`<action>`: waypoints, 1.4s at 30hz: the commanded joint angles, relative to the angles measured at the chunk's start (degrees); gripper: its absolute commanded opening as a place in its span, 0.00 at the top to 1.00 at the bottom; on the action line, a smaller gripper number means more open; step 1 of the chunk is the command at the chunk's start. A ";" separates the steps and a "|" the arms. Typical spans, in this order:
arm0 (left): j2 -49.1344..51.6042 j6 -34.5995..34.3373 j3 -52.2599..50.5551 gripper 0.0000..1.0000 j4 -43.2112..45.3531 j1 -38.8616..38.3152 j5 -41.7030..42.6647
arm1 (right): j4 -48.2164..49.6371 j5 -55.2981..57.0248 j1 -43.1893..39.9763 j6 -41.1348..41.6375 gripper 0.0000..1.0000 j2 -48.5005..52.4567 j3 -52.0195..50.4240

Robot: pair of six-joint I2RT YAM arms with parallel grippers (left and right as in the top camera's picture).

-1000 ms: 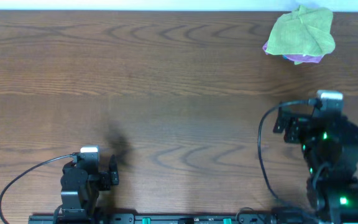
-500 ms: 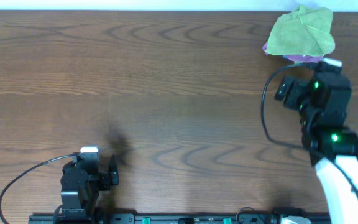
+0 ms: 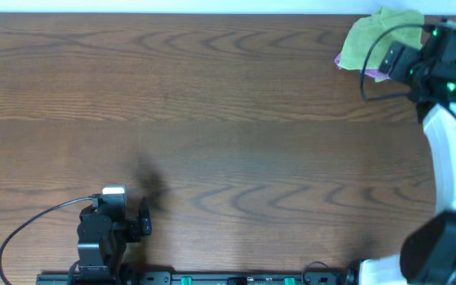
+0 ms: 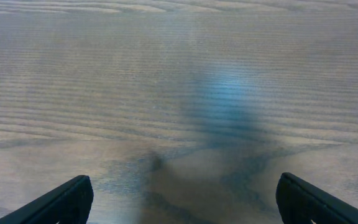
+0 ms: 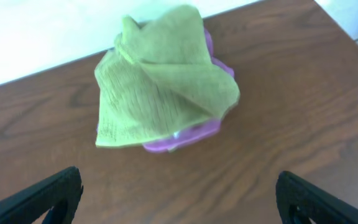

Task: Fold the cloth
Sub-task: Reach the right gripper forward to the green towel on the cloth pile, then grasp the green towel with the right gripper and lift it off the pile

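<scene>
Crumpled green cloth with a purple underside sits at the worktop's far 1 o'clock corner. It is bunched with no clear long axis, one pointed fold sticking toward 11 o'clock in the right wrist view. Right pincer hovers just short of it, fingers wide apart; left pincer at 7 o'clock, fingers apart too, low over the worktop.

A robotics lab is showing: a left arm and a right arm are standing by a black rail along a wood-grain table, a cable trailing, a white wall behind.
</scene>
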 commanded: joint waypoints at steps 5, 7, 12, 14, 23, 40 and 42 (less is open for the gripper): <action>-0.37 0.63 -1.11 0.05 -0.48 -0.26 0.17 | -1.18 -0.35 -0.61 -0.42 0.01 11.19 13.03; -0.37 0.63 -1.11 0.05 -0.46 -0.26 0.17 | -2.69 0.39 -0.68 -0.42 0.01 14.64 17.20; -0.37 0.63 -1.11 0.05 -0.48 -0.26 0.17 | -6.25 4.44 -0.90 -0.46 0.01 22.08 26.45; -0.37 0.63 -1.11 0.05 -0.48 -0.26 0.17 | -6.27 4.59 -1.16 -1.38 0.01 23.98 27.89; -0.37 0.63 -1.11 0.05 -0.48 -0.26 0.17 | -4.83 4.63 -1.11 -2.03 0.01 25.24 27.87; -0.37 0.63 -1.11 0.05 -0.48 -0.26 0.17 | 1.18 2.16 -1.40 -2.60 0.01 31.10 27.82; -0.37 0.63 -1.11 0.05 -0.46 -0.26 0.17 | 1.20 2.16 -1.40 -2.62 0.01 31.54 27.82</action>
